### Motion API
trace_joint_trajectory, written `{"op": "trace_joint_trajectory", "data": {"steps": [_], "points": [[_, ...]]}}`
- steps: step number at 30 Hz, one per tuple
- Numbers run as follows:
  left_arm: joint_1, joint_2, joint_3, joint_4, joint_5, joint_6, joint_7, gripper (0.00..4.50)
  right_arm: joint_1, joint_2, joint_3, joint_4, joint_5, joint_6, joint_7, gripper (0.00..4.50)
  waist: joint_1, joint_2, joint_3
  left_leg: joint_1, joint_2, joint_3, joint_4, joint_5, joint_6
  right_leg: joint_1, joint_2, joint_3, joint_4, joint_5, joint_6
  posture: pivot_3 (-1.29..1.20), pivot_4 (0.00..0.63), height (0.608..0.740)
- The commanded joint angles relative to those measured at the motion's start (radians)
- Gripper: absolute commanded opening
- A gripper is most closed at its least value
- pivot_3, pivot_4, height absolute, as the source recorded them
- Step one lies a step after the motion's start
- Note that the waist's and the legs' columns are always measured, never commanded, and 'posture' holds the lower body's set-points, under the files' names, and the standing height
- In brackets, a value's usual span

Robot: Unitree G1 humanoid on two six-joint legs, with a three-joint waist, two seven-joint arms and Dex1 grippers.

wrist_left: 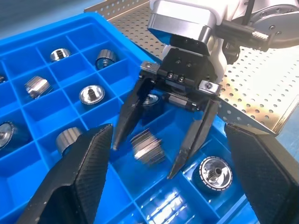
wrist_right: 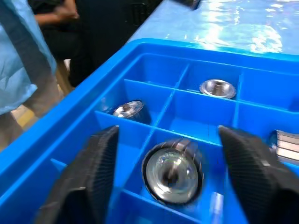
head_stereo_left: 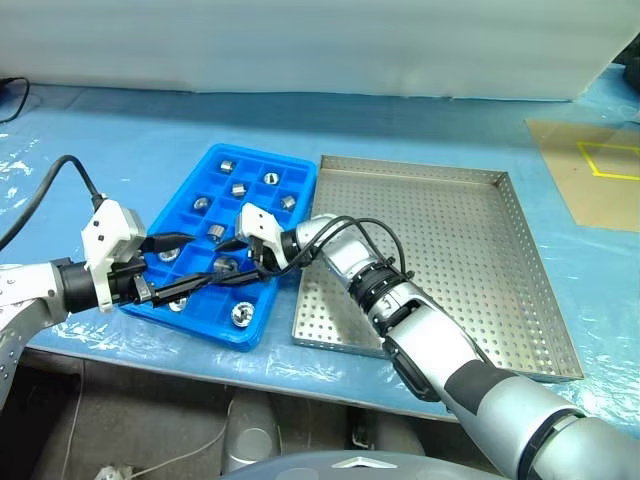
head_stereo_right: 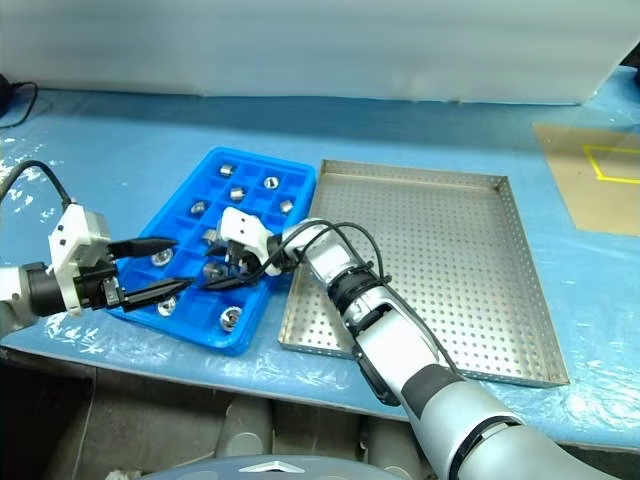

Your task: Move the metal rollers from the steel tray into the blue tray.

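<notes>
The blue tray lies left of the steel tray, whose perforated floor shows no metal rollers. Several metal rollers sit in the blue tray's compartments. My right gripper reaches in from the right over the blue tray's near half and is open. One roller lies loose between its fingers in a compartment, and the right wrist view looks at it end-on. My left gripper is open with nothing in it, over the tray's near left part, facing the right gripper.
Blue plastic sheeting covers the table. A brown mat with yellow tape lies at the far right. A black cable loops up from my left wrist. A person stands beside the table beyond the blue tray's edge.
</notes>
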Motion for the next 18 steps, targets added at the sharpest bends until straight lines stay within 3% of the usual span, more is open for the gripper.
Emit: {"op": "trace_joint_trajectory", "data": {"steps": [1, 9, 18], "points": [[-0.04, 0.023, -0.024, 0.025, 0.006, -0.033, -0.019, 4.03, 0.011, 0.032, -0.034, -0.044, 0.018, 0.03, -0.024, 3.56, -0.001, 0.0, 0.0, 0.0, 0.0, 0.0, 0.0, 0.0, 0.0, 0.0, 0.0, 0.0, 0.0, 0.0, 0.0, 0.29, 0.15, 0.74], [-0.218, 0.025, -0.179, 0.16, 0.048, -0.088, -0.08, 4.03, 0.029, -0.053, -0.147, -0.193, 0.093, 0.146, -0.053, 3.56, -0.015, 0.0, 0.0, 0.0, 0.0, 0.0, 0.002, 0.001, -0.002, 0.001, 0.0, 0.0, 0.0, 0.0, 0.0, 0.14, 0.15, 0.74], [-0.513, -0.104, -0.445, 0.49, 0.19, -0.237, -0.218, 4.03, 0.284, -0.364, -0.222, -0.719, 0.16, 0.412, -0.061, 3.56, -0.054, 0.0, -0.001, 0.004, -0.001, 0.0, 0.002, 0.002, -0.004, 0.005, 0.001, 0.001, 0.0, 0.001, 0.001, -0.11, 0.15, 0.74]]}}
